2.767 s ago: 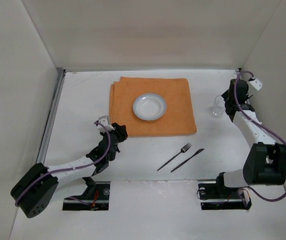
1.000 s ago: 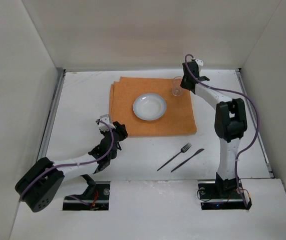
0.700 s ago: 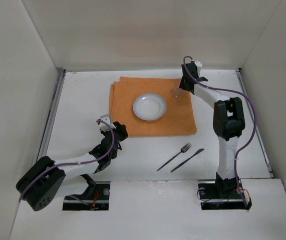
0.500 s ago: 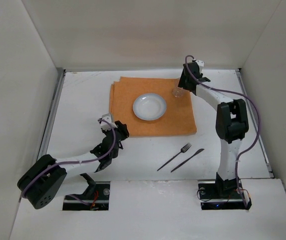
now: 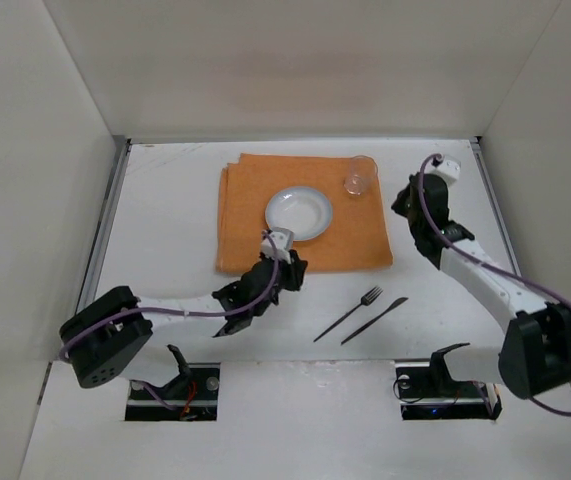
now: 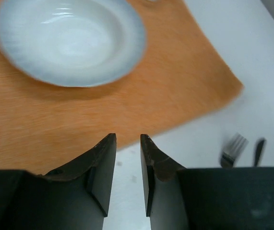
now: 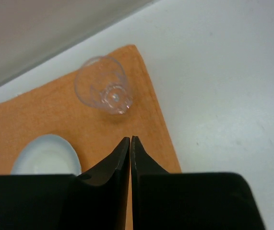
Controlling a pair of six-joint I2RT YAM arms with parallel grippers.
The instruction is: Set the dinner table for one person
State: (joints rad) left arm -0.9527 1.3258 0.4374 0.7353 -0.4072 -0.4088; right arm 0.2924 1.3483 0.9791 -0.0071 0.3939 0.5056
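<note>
right gripper [image 7: 130,140] released clear drinking glass [image 5: 357,180] onto orange cloth mat [image 5: 250,205] corner (upright? unclear), backed off, jaws shut | left gripper [image 6: 127,138], slightly open, empty, moved toward dark fork [image 5: 350,311] | cutlery likely next

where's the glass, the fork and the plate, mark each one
glass [image 7: 103,90]: right wrist view, on its clear body between rim and base
fork [image 5: 348,315]: top external view, on the middle of its handle
plate [image 6: 69,40]: left wrist view, on the centre of its well
</note>
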